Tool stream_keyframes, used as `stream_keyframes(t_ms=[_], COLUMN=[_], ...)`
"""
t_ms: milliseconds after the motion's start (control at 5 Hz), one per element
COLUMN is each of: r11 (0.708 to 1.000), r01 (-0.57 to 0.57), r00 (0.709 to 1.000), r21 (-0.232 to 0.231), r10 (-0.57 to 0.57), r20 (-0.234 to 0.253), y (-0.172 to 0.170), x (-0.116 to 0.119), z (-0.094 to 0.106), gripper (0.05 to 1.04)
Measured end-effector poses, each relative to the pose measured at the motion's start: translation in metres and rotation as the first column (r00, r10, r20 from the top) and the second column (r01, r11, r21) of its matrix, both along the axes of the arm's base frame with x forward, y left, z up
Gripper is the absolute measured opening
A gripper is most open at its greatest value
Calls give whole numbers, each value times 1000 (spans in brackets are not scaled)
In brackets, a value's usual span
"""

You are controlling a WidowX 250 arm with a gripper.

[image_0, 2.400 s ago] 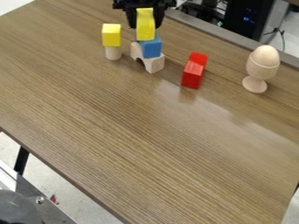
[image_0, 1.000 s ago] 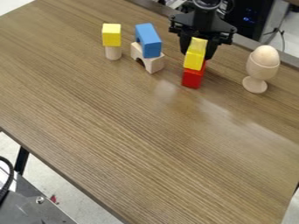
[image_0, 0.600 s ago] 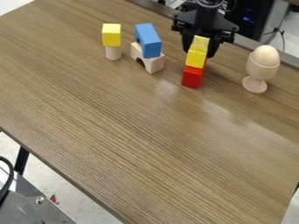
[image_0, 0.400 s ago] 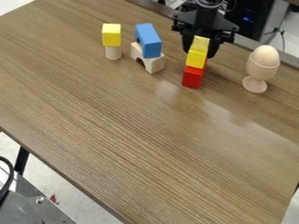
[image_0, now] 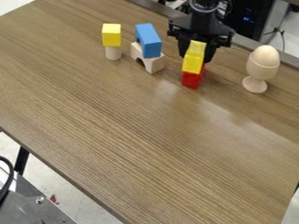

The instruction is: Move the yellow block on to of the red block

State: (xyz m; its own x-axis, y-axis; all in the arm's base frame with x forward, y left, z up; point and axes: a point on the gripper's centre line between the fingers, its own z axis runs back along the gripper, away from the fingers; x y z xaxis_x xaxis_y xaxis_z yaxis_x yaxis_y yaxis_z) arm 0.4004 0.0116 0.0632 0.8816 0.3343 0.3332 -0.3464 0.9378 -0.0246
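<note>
The red block (image_0: 191, 80) lies on the wooden table (image_0: 128, 131), its near end showing below the yellow block (image_0: 193, 59). The yellow block is at or just above its top; whether the two touch cannot be told. The step in hand looks to be the placing: the block seems roughly lined up over the red one, though how well it sits along the length is hard to judge from this side. The next move would call for settling it flat, then easing the grip and lifting straight up so that the block is not dragged off.

Behind the yellow block, the black gripper (image_0: 196, 58) points downward, its two fingers closed on the block's sides. Beyond and above it, the arm (image_0: 203, 19) comes in from the top edge, its wrist roughly over the red block.
</note>
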Motion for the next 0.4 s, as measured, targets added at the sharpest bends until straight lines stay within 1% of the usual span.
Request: stream_keyframes(t_ms=[200, 400], r11=[1000, 999], r01=[15, 18], r00=[1000, 1000], r21=[17, 47], r10=[-15, -18], r20=[4, -4], y=[2, 2], x=[-2, -4], z=[0, -1], gripper=[623, 941])
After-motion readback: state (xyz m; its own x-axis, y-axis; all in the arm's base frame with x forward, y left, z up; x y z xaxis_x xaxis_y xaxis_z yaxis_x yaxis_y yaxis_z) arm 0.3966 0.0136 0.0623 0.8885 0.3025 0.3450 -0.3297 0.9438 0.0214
